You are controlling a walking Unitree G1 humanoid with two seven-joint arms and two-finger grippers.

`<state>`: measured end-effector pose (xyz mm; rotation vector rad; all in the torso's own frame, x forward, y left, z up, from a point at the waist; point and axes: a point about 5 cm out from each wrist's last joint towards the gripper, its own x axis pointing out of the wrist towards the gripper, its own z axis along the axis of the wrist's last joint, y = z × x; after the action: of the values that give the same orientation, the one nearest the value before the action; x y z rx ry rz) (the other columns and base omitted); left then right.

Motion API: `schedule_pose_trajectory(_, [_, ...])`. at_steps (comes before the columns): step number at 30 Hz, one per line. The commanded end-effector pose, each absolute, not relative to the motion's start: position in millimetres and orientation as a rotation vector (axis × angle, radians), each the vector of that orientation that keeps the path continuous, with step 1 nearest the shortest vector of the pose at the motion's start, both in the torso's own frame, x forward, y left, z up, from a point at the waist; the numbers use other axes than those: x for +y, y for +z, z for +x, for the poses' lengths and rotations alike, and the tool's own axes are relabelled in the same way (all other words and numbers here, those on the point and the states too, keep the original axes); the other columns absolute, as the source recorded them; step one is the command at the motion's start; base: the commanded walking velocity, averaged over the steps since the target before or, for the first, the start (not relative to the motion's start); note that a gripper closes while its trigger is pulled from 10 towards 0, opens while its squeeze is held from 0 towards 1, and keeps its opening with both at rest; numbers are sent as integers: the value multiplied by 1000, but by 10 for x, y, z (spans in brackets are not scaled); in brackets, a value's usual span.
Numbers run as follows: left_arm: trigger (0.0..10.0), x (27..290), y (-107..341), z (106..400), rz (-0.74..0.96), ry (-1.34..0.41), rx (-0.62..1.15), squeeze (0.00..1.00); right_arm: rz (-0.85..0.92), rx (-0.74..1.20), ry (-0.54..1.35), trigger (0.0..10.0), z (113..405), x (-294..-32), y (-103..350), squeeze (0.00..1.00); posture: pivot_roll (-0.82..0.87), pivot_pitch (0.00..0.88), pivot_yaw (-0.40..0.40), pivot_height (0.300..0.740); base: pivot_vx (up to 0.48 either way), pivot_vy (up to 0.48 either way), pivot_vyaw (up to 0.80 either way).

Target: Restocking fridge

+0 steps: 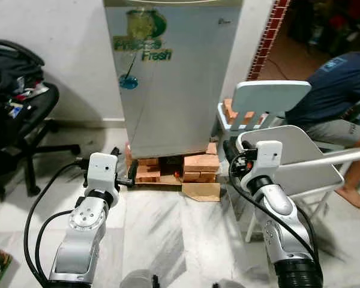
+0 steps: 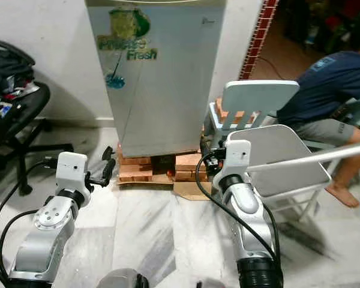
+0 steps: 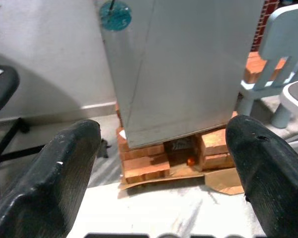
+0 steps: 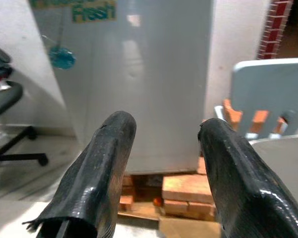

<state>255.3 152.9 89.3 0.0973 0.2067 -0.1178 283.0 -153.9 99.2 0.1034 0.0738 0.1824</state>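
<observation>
A silver fridge [image 1: 174,78] with a green "Fresh" logo stands shut against the wall, raised on red bricks [image 1: 201,163]. Both arms are held out low in front of it. My left gripper [image 1: 123,168] hovers near the fridge's lower left corner, open, with nothing between its fingers [image 3: 49,183]. My right gripper [image 1: 230,158] is level with the fridge's lower right corner, also open and empty, and the fridge door shows between its fingers [image 4: 107,168]. Neither gripper touches the fridge.
A black office chair [image 1: 24,114] piled with things stands at the left. A pale blue plastic chair [image 1: 264,99] and a grey folding chair [image 1: 300,159] crowd the right, with a seated person [image 1: 339,96] behind them. Cardboard [image 1: 202,191] lies on the marble floor.
</observation>
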Motion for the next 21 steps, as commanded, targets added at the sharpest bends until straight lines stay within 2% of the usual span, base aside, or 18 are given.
schedule_pose_trajectory(1, [10000, 1468, 905, 2545, 102, -139, 206, 0, 94, 75, 155, 10000, 2833, -1617, 993, 0, 95, 37, -13, 740, 0, 480, 0])
schedule_pose_trajectory(5, [10000, 1486, 908, 2543, 96, -136, 208, 0, 92, 80, 148, 10000, 2830, -1625, 986, 0, 95, 36, -14, 740, 0, 480, 0])
schedule_pose_trajectory(11, [10000, 1499, 897, 2525, 92, -160, 200, 0, 100, 86, 137, 10000, 2820, -1632, 973, 0, 91, 29, -12, 740, 0, 480, -600])
schedule_pose_trajectory(21, [10000, 1445, 905, 2537, 56, -180, 196, 0, 101, 83, 134, 10000, 2822, -1633, 970, 0, 91, 22, -14, 740, 0, 480, 0])
